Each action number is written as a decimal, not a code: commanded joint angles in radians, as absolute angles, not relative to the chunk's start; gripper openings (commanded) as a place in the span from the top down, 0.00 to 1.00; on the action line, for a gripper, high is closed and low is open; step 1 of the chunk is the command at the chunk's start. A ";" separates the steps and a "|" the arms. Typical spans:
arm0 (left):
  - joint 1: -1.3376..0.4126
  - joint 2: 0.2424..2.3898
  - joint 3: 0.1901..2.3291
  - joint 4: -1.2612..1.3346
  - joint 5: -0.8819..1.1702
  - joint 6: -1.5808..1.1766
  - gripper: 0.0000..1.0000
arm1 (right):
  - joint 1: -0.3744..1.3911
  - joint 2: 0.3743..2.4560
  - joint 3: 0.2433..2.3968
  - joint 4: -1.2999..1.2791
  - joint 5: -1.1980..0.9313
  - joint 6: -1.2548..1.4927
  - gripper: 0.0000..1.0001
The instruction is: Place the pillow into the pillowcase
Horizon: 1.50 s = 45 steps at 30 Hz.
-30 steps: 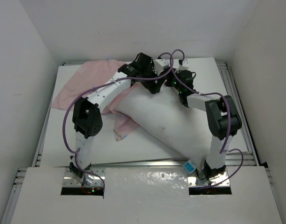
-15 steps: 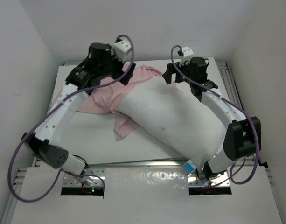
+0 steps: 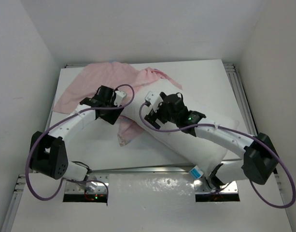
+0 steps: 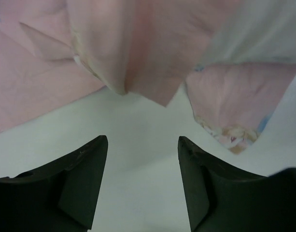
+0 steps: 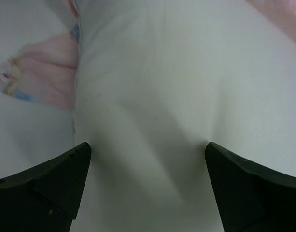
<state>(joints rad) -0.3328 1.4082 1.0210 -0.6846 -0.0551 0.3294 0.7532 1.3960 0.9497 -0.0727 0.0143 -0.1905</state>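
Top external view: both arms stood high over the far end of the table (image 3: 205, 77) half a second ago. They have now swung back toward the middle. The left arm is folded low on the 9 o'clock side, and the right arm lies stretched across the pillow (image 3: 191, 147) from 4 o'clock.

The pillow lies diagonally from the centre toward 4 o'clock, and almost all of its white cover is bare. The pillowcase (image 3: 87, 87) is spread at 10 to 11 o'clock. One pink lobe of it reaches toward 12 at the pillow's far end, and a printed flap sticks out from under the pillow's 9 o'clock edge. Judging by that, the lift left the case rumpled beside and partly under the pillow, not around it. Insertion has barely begun, and the case mouth has yet to be found and held open.

The left gripper (image 3: 115, 113) sits at the pillow's 9 o'clock edge. In its wrist view the fingers (image 4: 85, 164) stand moderately apart over bare table and hold nothing. A pink fold hangs just ahead at 12 and the printed flap shows at 2 o'clock.

The right gripper (image 3: 152, 116) is over the pillow's middle, near its 9 o'clock edge. Its fingers (image 5: 51, 183) are spread wide with only white pillow cloth between them, and nothing is pinched. The tips look close against the cloth, but I cannot tell whether they touch it.
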 commanded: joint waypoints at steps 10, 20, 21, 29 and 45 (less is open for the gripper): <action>-0.336 1.571 1.141 -0.566 -0.005 0.227 0.42 | 0.813 1.296 0.746 0.135 0.360 -0.222 0.01; -0.337 1.617 1.226 -0.615 0.020 0.193 0.99 | 0.811 1.393 0.716 0.170 0.472 -0.248 0.01; -0.337 1.605 1.229 -0.624 0.032 0.192 1.00 | 0.811 1.437 0.724 0.170 0.483 -0.249 0.01; -0.366 1.500 1.238 -0.660 0.129 0.282 1.00 | 0.810 1.574 0.839 0.176 0.348 -0.227 0.93; -0.535 1.503 1.515 -0.827 0.448 0.512 1.00 | 0.655 1.578 1.029 0.635 0.210 0.244 1.00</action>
<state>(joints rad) -0.4995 1.5043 1.4334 -0.8642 0.2188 0.4755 0.6334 1.5711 0.9768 0.2806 0.2424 0.0956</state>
